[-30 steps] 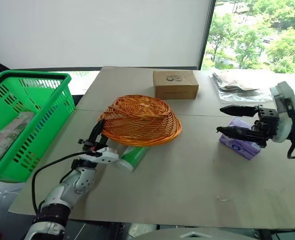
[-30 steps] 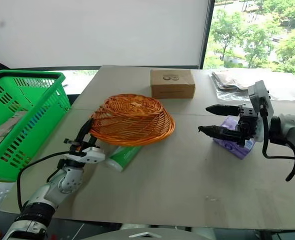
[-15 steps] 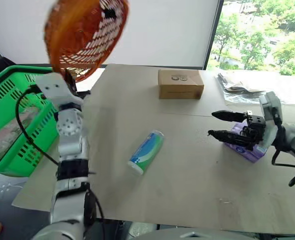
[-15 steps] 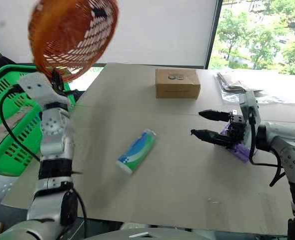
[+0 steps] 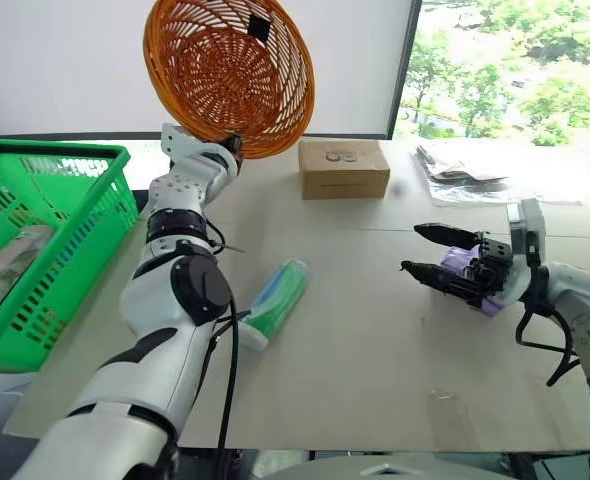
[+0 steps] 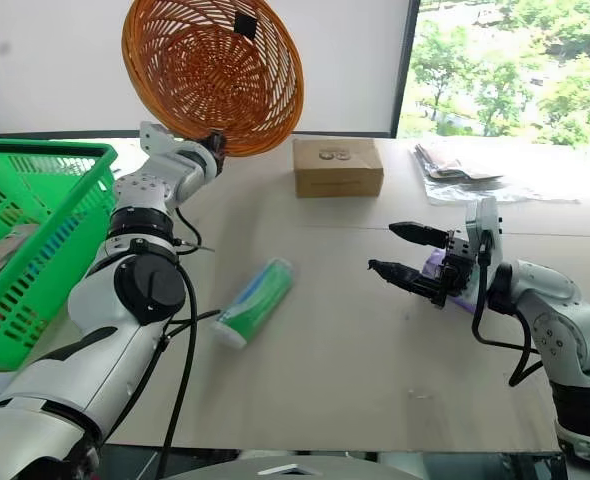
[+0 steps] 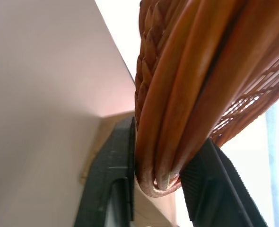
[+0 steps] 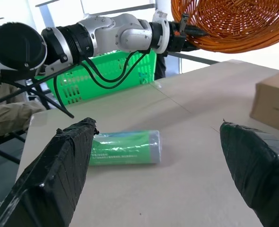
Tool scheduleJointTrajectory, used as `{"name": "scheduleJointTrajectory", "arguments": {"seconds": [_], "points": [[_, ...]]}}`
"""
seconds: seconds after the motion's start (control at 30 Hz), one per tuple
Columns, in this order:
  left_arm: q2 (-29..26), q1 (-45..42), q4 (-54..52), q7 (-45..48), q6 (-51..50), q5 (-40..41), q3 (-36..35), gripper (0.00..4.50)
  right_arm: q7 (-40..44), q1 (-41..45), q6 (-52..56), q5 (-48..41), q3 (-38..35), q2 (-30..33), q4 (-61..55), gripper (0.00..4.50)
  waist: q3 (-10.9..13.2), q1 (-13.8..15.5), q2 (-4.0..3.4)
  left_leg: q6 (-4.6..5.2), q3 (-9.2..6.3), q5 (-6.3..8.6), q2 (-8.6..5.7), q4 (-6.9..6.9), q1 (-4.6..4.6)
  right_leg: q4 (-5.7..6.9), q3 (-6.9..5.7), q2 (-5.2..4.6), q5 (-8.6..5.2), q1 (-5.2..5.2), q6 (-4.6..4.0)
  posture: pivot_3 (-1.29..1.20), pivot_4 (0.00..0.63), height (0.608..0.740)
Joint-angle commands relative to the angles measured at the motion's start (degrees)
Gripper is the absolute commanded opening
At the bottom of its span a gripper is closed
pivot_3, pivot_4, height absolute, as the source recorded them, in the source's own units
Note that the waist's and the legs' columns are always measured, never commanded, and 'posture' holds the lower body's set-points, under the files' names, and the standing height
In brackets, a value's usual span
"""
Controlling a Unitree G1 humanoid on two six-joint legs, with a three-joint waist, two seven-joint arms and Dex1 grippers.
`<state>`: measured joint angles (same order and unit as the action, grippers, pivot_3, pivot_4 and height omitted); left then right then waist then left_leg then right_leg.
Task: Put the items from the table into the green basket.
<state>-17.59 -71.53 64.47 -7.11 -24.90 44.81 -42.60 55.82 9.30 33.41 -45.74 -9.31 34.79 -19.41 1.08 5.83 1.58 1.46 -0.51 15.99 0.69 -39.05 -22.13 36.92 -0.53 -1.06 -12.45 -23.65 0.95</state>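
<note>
A: Green basket (image 5: 50, 250) hangs off the table's (image 5: 375, 370) left edge; the left gripper (image 6: 213, 145) pinches the wicker basket (image 5: 230, 75) aloft.

B: Right gripper (image 6: 407, 256), fingers spread wide, hovers just before the tissue pack (image 5: 465, 268) near the right edge. The tube (image 5: 273, 302) lies mid-table, pointing away, unobstructed.

L arm (image 5: 175, 300): silver-grey rounded shells w/ black disc joints & black cables looped alongside. R arm (image 6: 555, 310): same silver casing, black cable at wrist. Both grippers had 2 black tapered fingers (image 8: 59, 184), matte, tape-like texture.
</note>
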Motion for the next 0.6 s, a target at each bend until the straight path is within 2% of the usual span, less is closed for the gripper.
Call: {"name": "scheduleJointTrajectory", "arguments": {"seconds": [0.03,0.13,0.27,0.37,0.43,0.53,0.6], "points": [[-0.3,-2.8,0.5,0.4,1.9,2.3,-2.4,3.16,-0.9,-1.0,-1.7,-0.6,-1.8,-0.1,-3.4,4.5,0.0,-1.3,-0.03,0.01,0.01,0.01,0.02,0.01,0.03,0.0,0.03,0.01,0.0,0.0,0.0,0.07,0.0,0.74],[-0.2,-1.4,-1.5,0.0,1.2,3.0,-3.2,4.46,-1.2,-1.9,-2.2,-0.4,-2.0,-0.2,-3.7,4.5,0.0,-2.5,-0.05,0.24,-0.05,0.14,0.05,0.04,0.2,0.13,0.2,0.02,0.0,0.01,0.01,0.06,0.0,0.74],[0.7,4.0,-11.0,-0.5,-1.6,2.0,-0.7,4.46,-1.6,-2.3,-2.6,-0.4,-1.5,-0.3,-3.7,4.5,0.1,-3.7,-0.05,0.24,0.11,0.14,0.02,0.03,0.45,0.48,0.44,0.01,0.0,0.04,0.02,0.07,0.0,0.74],[2.8,11.7,-28.0,1.3,-8.3,2.7,4.3,4.46,-1.6,-1.8,-2.8,-0.2,-1.2,-0.5,-3.2,4.5,0.1,-3.8,-0.08,0.22,0.15,0.12,0.0,0.01,0.6,0.74,0.59,0.05,-0.02,0.03,0.01,0.08,0.0,0.74],[2.1,22.3,-45.2,4.7,-14.8,2.3,11.7,4.46,-1.2,-1.4,-2.9,-0.2,-1.2,-0.4,-2.6,4.5,0.2,-3.9,-0.12,0.13,0.12,0.07,0.02,0.01,0.62,0.81,0.62,0.08,-0.02,0.01,0.0,0.09,0.006,0.74],[-1.4,34.5,-60.8,8.0,-20.6,1.2,18.4,4.46,-0.8,-1.0,-2.9,-0.4,-1.5,-0.1,-1.9,4.5,0.2,-4.0,-0.19,0.08,0.17,0.05,0.04,0.05,0.64,0.85,0.98,0.08,-0.03,-0.02,-0.02,0.1,0.013,0.74],[-7.1,44.6,-71.4,11.3,-25.8,1.5,21.4,4.46,-0.1,-1.2,-2.9,-0.5,-1.8,0.4,-1.5,4.5,0.4,-3.8,-0.27,0.07,0.2,0.04,0.02,0.06,0.66,0.84,1.06,0.08,-0.03,-0.03,-0.02,0.11,0.018,0.74]]}}
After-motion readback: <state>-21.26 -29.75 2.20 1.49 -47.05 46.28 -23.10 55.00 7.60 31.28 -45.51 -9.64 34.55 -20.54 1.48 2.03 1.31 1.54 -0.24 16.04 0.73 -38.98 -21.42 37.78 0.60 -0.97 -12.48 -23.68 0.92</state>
